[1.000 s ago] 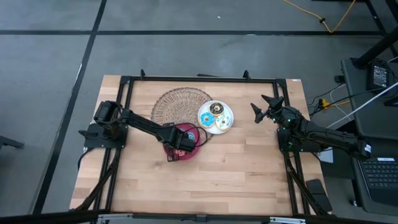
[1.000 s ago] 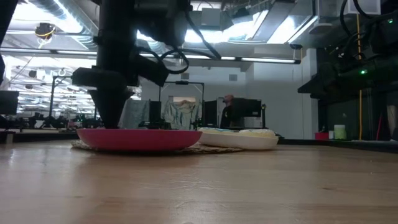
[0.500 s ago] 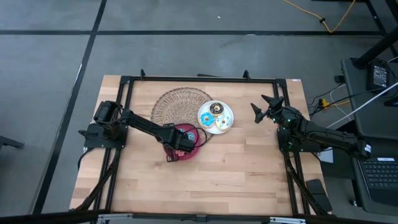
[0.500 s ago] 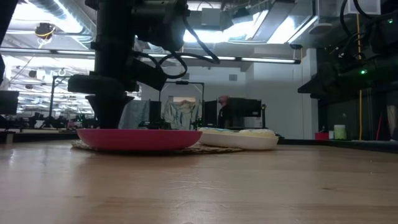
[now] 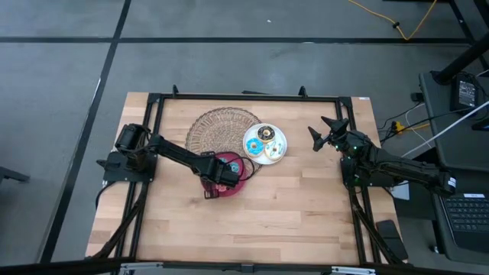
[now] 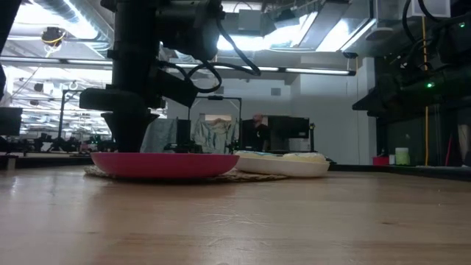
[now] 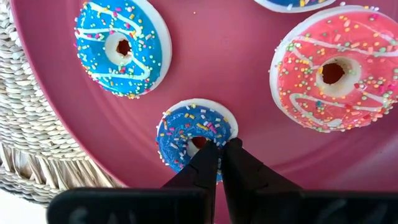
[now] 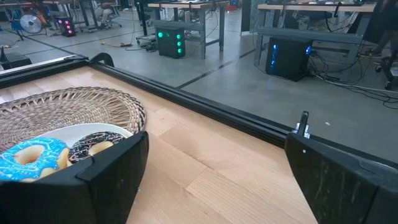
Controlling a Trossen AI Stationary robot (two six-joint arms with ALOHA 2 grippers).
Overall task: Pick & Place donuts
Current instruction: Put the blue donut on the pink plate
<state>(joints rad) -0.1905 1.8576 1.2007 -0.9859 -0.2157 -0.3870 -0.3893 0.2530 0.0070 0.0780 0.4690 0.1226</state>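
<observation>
My left gripper (image 7: 214,149) is shut and points down over the pink plate (image 7: 236,68), which shows dark pink in the high view (image 5: 238,183). Its fingertips are at a small blue sprinkled donut (image 7: 177,134). Also flat on this plate are a blue donut with white drizzle (image 7: 122,48) and a pink sprinkled donut (image 7: 333,74). A cyan donut (image 8: 31,155) and a chocolate donut (image 8: 93,146) lie on the white plate (image 5: 276,151). My right gripper (image 5: 325,131) waits open at the table's right side. My left gripper has its shut fingertips (image 7: 205,158) at the hole (image 7: 198,142) of the small blue sprinkled donut, coming from above and pointing steeply down. The donut lies flat on the pink plate. Whether the tips reach into the hole or only rest on its edge, I cannot tell.
A round wicker mat (image 5: 214,126) lies under both plates at the table's far middle. A black frame (image 5: 244,97) runs around the table. Bare wood (image 5: 260,221) stretches across the near half. A person shows far off in the room in the low view (image 6: 256,129).
</observation>
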